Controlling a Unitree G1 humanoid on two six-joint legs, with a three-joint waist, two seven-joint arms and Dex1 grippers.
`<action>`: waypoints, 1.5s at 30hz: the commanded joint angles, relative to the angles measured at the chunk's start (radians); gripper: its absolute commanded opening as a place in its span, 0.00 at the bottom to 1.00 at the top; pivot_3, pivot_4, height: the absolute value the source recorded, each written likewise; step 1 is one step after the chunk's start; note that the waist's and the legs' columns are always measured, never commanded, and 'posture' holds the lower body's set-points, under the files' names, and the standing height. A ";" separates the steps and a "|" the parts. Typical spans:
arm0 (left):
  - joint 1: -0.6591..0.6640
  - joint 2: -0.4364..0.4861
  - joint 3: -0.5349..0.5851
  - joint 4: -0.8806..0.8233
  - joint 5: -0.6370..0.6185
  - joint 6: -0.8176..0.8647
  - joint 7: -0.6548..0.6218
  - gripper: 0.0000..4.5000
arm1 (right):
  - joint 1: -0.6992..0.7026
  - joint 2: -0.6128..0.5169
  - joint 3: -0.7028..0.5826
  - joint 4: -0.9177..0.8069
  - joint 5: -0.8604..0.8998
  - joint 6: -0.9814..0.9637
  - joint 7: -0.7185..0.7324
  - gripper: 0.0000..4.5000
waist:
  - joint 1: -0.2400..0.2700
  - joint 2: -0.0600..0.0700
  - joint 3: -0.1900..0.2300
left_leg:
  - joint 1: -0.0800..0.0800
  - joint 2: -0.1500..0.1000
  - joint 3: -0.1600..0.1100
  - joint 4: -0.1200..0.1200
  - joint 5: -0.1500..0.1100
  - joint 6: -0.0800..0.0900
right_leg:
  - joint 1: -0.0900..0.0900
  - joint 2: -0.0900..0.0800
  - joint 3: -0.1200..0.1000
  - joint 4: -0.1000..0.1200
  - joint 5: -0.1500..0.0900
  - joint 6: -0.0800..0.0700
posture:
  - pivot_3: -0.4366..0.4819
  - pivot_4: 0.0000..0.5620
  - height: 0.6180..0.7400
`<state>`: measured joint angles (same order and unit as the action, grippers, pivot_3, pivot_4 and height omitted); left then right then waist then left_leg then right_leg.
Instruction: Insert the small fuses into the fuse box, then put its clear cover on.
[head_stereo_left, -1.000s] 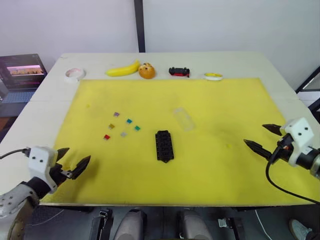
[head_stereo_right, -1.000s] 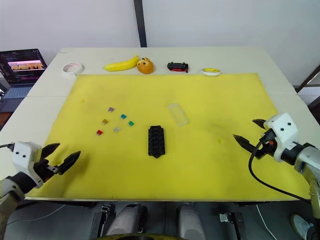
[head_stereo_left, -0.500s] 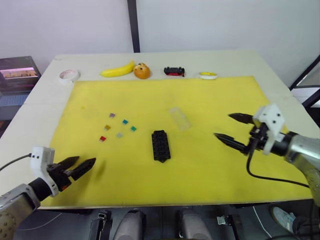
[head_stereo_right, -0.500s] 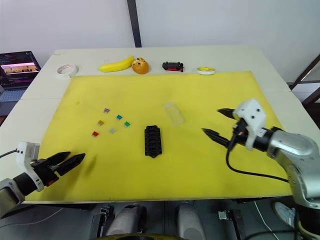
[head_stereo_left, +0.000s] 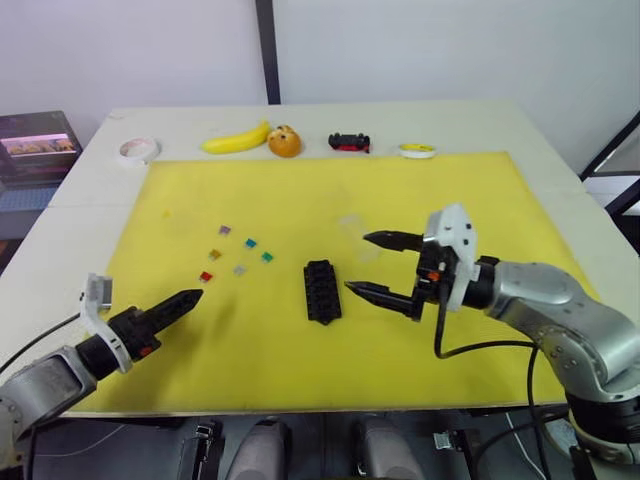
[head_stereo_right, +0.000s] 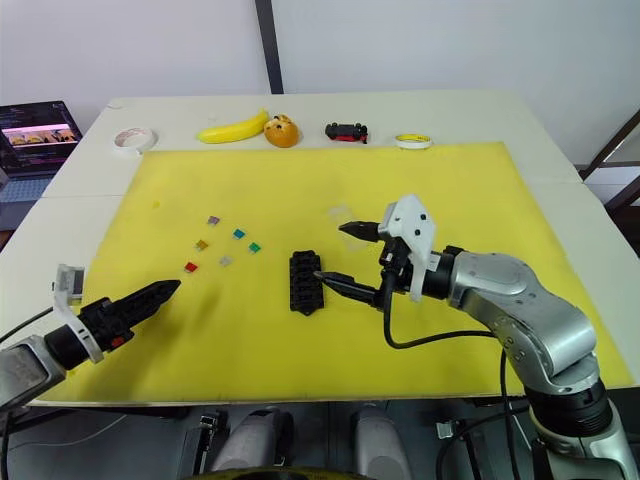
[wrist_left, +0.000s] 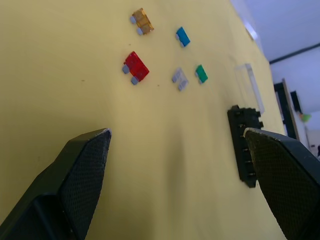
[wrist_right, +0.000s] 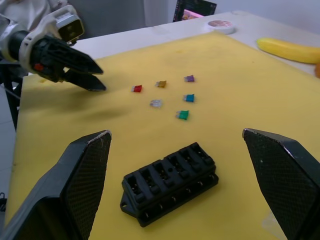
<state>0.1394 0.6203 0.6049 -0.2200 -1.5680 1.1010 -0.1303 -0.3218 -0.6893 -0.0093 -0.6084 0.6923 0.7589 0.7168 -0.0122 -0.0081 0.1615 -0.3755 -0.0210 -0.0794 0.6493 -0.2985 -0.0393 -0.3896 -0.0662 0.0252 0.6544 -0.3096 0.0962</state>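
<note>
Black fuse box (head_stereo_left: 322, 291) lying flat near the middle of the yellow mat (head_stereo_left: 480, 210), slots up and all empty, long side running away from the robot. Six small fuses (head_stereo_left: 239, 255) scattered loose on the mat to the box's left and a little farther back: purple (head_stereo_left: 224, 230), blue (head_stereo_left: 251, 243), green (head_stereo_left: 267, 257), brown (head_stereo_left: 214, 254), grey (head_stereo_left: 240, 269) and red (head_stereo_left: 205, 277), none touching another, none in a slot. Clear cover (head_stereo_left: 352, 229) lying on the mat behind and to the right of the box, partly hidden by the upper finger of the right hand (head_stereo_left: 380, 266). Right hand just right of the box, fingers spread wide, empty, nearer fingertip close to the box's right edge but apart from it. Left hand (wrist_right: 82, 74) low over the mat's near left part, well apart from the box but fingertips close to the red fuse, pointing toward them, fingers spread and holding nothing. Along the far side of the pale surface (head_stereo_left: 560, 170), beyond the mat: tape roll (head_stereo_left: 138, 149), banana (head_stereo_left: 236, 139), orange (head_stereo_left: 284, 142), black-and-red toy car (head_stereo_left: 349, 142), small yellow disc (head_stereo_left: 417, 150). Laptop (head_stereo_right: 38, 122) off the far left corner.
</note>
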 joint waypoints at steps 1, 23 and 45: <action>-0.009 -0.018 -0.004 0.005 -0.052 -0.038 0.034 1.00 | -0.022 0.006 -0.004 -0.046 0.024 -0.002 -0.004 0.99 | 0.000 0.000 0.000 | 0.000 0.000 0.000 0.000 0.000 0.000 | 0.000 0.000 0.000 0.000 0.000 0.000 | 0.48 0.27 1.00; -0.099 -0.103 -0.121 0.110 -0.079 -0.095 0.124 1.00 | -0.031 -0.007 0.007 -0.027 0.034 0.031 -0.010 0.99 | 0.006 0.001 0.000 | 0.000 -0.001 0.000 0.000 0.000 -0.001 | 0.001 0.000 0.000 0.000 0.000 0.000 | 0.48 0.27 1.00; -0.206 -0.167 -0.176 0.192 -0.042 -0.105 0.163 1.00 | -0.033 -0.004 0.011 -0.018 0.029 0.035 -0.033 0.99 | 0.027 0.001 -0.001 | 0.000 -0.003 -0.001 0.000 0.002 -0.002 | 0.002 0.000 -0.001 0.000 0.000 0.000 | 0.48 0.27 1.00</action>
<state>-0.0595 0.4634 0.4661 -0.0511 -1.6310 0.9872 0.0282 -0.3422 -0.6961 0.0130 -0.6124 0.7197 0.7998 0.6871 0.0145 -0.0072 0.1610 -0.3753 -0.0244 -0.0810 0.6494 -0.2968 -0.0420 -0.3879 -0.0663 0.0240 0.6544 -0.3095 0.0963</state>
